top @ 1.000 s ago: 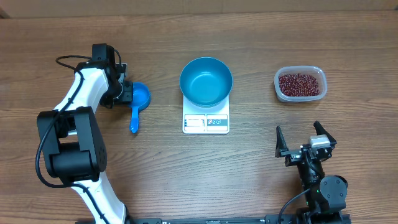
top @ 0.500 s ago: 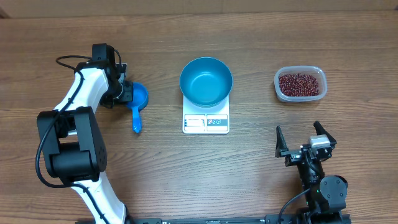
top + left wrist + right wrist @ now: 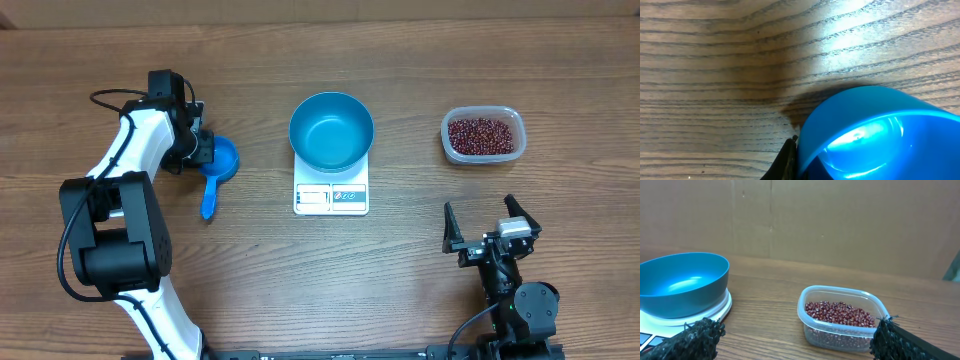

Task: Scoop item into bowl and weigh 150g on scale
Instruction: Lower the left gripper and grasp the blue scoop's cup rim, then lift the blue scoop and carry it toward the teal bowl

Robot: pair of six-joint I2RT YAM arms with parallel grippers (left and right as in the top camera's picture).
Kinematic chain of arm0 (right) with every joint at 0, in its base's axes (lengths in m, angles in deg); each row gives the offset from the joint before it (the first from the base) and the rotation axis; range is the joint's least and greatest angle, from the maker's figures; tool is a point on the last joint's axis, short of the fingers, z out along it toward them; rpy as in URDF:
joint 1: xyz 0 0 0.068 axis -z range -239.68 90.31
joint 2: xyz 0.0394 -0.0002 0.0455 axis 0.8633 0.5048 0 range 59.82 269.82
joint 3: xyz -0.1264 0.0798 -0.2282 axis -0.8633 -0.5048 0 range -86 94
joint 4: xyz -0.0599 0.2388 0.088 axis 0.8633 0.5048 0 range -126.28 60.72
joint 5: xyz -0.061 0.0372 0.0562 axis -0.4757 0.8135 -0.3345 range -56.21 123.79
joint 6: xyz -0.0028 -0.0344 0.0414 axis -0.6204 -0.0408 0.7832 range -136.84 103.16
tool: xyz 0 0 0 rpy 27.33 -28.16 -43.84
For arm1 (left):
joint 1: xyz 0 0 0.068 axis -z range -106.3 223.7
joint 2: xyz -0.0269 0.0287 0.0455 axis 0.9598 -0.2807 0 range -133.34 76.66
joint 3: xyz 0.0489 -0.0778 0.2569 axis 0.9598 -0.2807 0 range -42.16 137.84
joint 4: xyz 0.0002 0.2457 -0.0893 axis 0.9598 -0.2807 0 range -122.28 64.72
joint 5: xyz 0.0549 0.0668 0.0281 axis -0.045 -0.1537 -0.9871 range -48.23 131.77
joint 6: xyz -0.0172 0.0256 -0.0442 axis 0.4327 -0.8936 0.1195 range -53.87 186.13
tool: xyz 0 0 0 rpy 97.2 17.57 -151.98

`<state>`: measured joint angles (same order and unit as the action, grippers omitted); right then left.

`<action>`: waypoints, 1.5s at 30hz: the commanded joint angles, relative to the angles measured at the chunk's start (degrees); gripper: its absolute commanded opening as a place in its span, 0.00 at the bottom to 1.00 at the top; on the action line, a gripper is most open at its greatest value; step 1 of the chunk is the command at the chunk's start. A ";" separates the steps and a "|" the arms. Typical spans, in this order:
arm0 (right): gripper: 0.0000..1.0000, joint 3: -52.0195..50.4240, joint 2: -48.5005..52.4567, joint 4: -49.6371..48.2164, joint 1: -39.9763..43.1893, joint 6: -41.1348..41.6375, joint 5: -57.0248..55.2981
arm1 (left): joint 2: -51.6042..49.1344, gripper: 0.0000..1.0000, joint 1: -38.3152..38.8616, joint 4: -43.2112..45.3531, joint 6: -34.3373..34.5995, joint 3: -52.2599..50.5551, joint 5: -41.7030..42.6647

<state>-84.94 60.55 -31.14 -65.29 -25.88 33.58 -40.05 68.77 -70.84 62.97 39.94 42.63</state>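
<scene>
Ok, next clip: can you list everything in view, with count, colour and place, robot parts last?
bowl: one, bright blue, empty, on the scale.
scale: one, white, table centre.
beans: many, dark red-brown, in the tub.
tub: one, clear plastic, right of the scale.
scoop: one, blue, left of the scale.
table: one, brown wood.
left arm: one, white and black, far left.
left fingers: black, shut on the scoop's cup.
right arm: one, black, front right.
right fingers: black, open, holding nothing.
</scene>
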 commanded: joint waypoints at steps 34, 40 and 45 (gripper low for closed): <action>1.00 -0.61 -0.57 -0.31 0.26 -0.46 0.28 | 14.43 0.04 2.25 -22.18 15.87 24.09 0.61; 1.00 -0.61 -0.57 -0.31 0.26 -0.46 0.28 | 20.11 0.04 3.96 -27.30 33.53 24.11 0.66; 1.00 -0.61 -0.57 -0.31 0.26 -0.46 0.28 | 22.99 0.04 5.14 -34.12 44.39 24.09 1.97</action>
<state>-84.94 60.55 -31.14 -65.31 -25.88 33.58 -19.46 73.03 -102.38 94.82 62.56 43.00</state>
